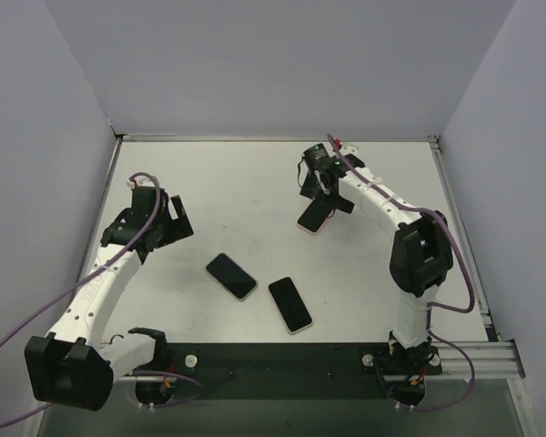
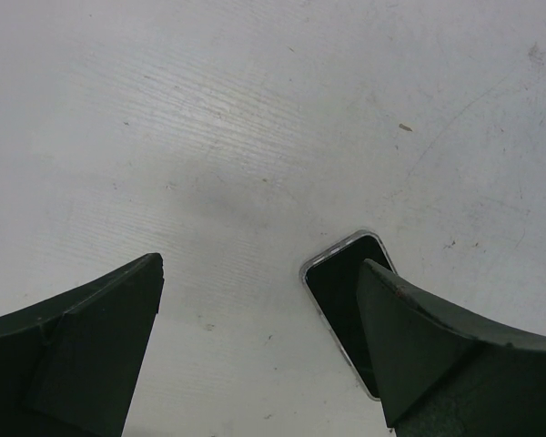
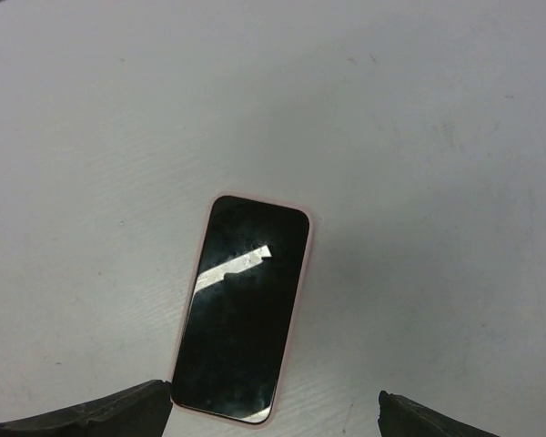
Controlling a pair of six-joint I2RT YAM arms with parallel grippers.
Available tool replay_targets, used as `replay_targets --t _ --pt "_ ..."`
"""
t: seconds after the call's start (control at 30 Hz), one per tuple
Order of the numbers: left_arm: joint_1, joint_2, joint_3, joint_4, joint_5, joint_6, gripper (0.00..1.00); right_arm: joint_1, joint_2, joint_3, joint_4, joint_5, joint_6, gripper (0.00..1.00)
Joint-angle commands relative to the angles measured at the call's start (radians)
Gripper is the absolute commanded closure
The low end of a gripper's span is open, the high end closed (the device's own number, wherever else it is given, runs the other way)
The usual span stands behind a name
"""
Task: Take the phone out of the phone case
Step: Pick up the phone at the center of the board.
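Showing pink phone case (image 3: 255, 199), right wrist | left tool (image 2: 259, 266) wide | right tool (image 3: 273, 393) wide

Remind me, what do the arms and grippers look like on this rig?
The left arm and right arm have white links with black joint housings. A purple cable runs along each. The left gripper and right gripper are black, with broad wedge-shaped fingers.

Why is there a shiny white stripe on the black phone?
Right wrist view: the stripe is glare, a light mirrored on the glossy pink-cased phone. Left wrist view: the other phone shows no glare; the table has a faint soft shadow.
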Motion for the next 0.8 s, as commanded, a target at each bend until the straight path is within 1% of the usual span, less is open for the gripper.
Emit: replay_targets --t 0.0,0.23,0.6,0.77 --pt "0.000 -0.012 0.035 -0.020 0.026 0.007 0.03 0.002 0.082 0.063 -0.104 0.022 0.088 0.00" --pt "-0.001 -0.023 0.023 -0.028 0.016 0.013 0.03 0.002 0.197 0.122 -0.104 -0.021 0.088 0.00" --pt "-0.006 -0.019 0.018 -0.022 0.037 0.024 0.03 -0.001 0.290 0.165 -0.072 -0.093 0.102 0.00" --pt "-0.004 0.011 0.033 -0.034 0.023 0.056 0.03 -0.006 0.310 0.167 -0.066 -0.093 0.110 0.00"
